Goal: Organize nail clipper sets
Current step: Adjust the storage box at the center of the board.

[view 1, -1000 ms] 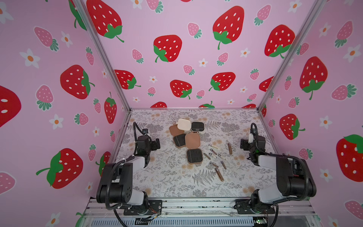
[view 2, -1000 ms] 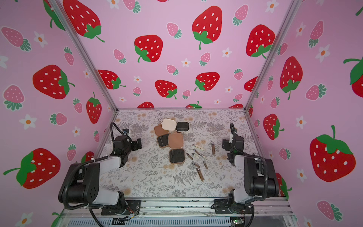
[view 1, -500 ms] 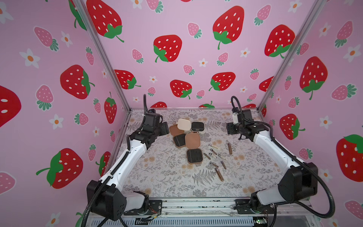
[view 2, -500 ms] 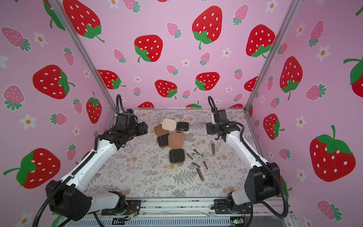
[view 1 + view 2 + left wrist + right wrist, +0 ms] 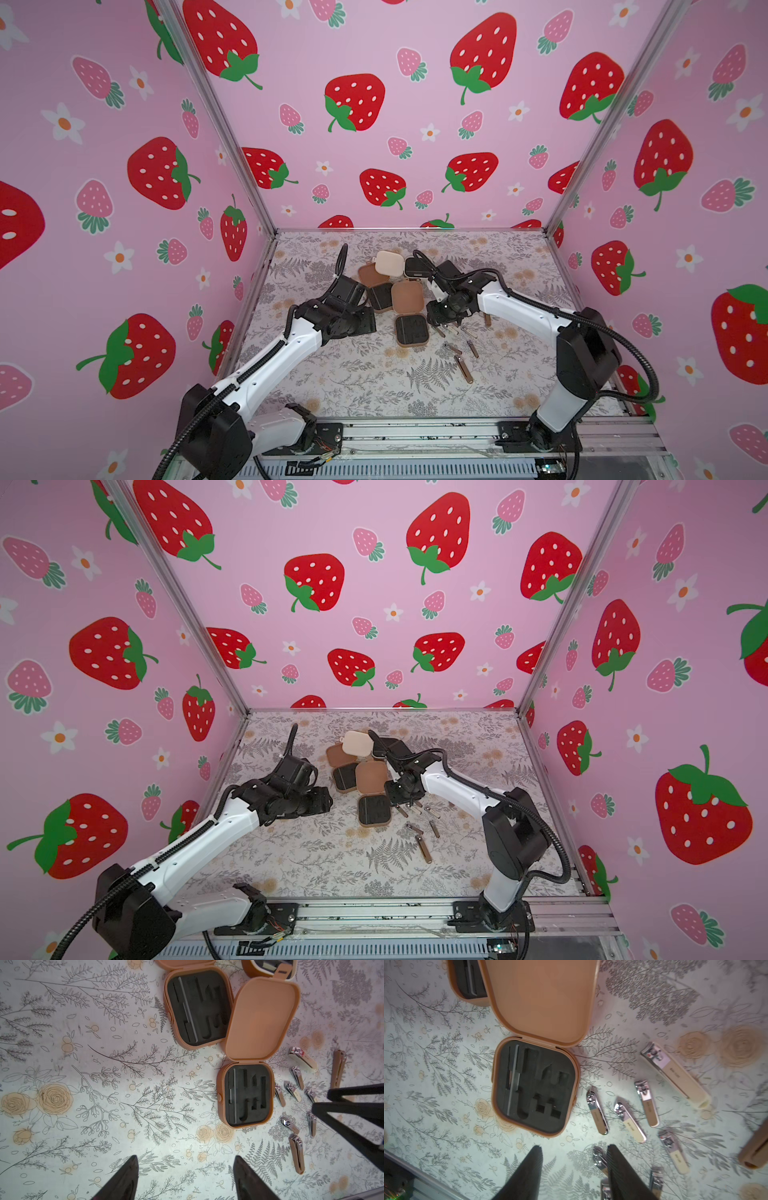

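Observation:
Two brown nail clipper cases lie open on the floral mat. The near one [image 5: 410,331] [image 5: 246,1095] [image 5: 535,1088] shows its black slotted inside, with its lid [image 5: 408,296] flat behind it. The second brown case [image 5: 380,297] [image 5: 199,1007] lies further back. A cream case [image 5: 390,263] rests at the rear. Several metal clippers [image 5: 463,368] [image 5: 598,1113] [image 5: 297,1154] are scattered right of the near case. My left gripper [image 5: 368,323] [image 5: 186,1157] hangs open over bare mat left of the cases. My right gripper [image 5: 442,326] [image 5: 574,1146] hovers open over the clippers, and one finger half hides a clipper [image 5: 599,1160].
Pink strawberry walls close in the left, back and right, with metal posts [image 5: 220,120] [image 5: 598,120] at the rear corners. A metal rail [image 5: 415,434] carrying both arm bases runs along the front. The right arm's fingers [image 5: 353,1109] show in the left wrist view.
Both arms have come in from the sides of the table and now hover beside the near brown case. The right jaws have narrowed a good deal, the left a little. Cases and clippers have not moved.

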